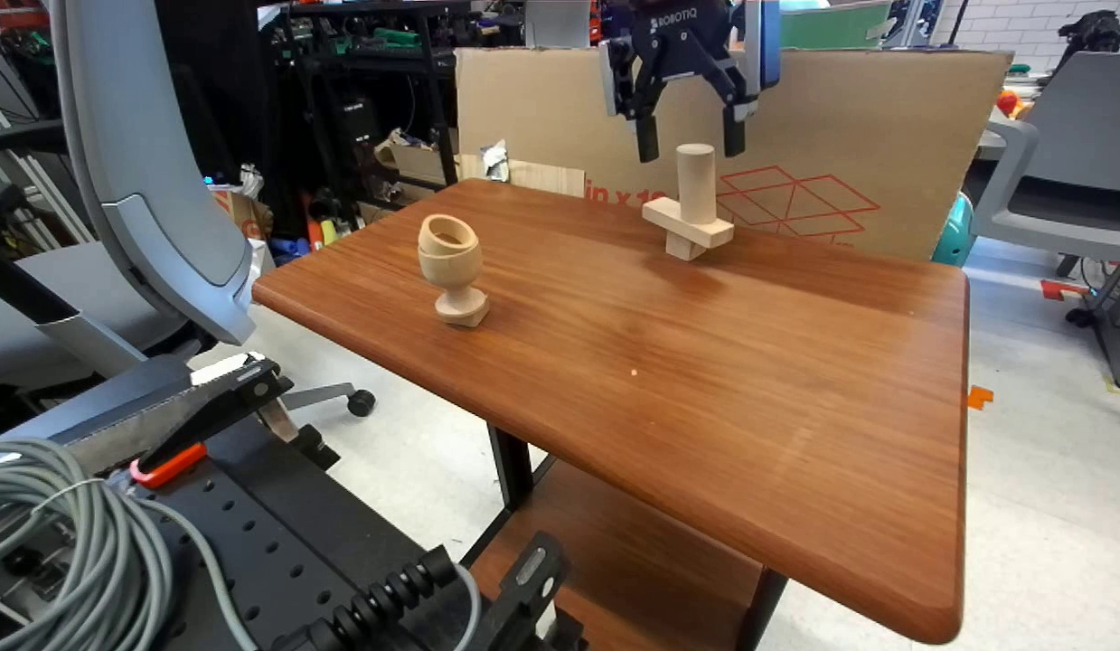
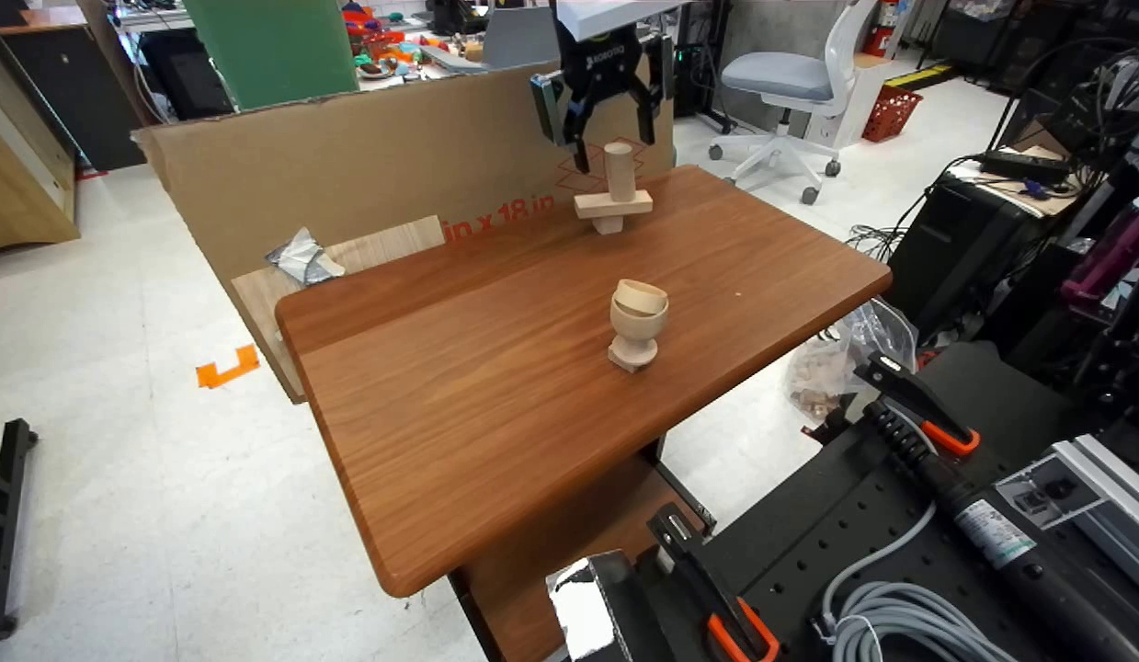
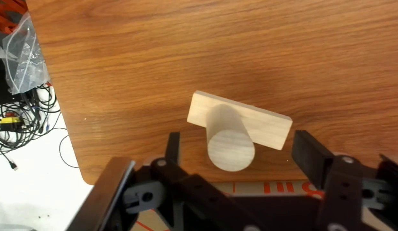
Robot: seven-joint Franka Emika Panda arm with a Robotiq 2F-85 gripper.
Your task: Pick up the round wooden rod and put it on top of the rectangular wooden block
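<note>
The round wooden rod stands upright on top of the rectangular wooden block, toward one end of it. In an exterior view the rod and the block show the same stack. The block rests on a smaller wooden piece on the table. My gripper is open above the stack, its fingers apart on either side of the rod's top and not touching it. In the wrist view the rod's round end and the block show between the open fingers.
A wooden cup with a tilted ring in its mouth stands on the brown table. A large cardboard panel rises along the table edge behind the stack. A grey office chair stands beside the table.
</note>
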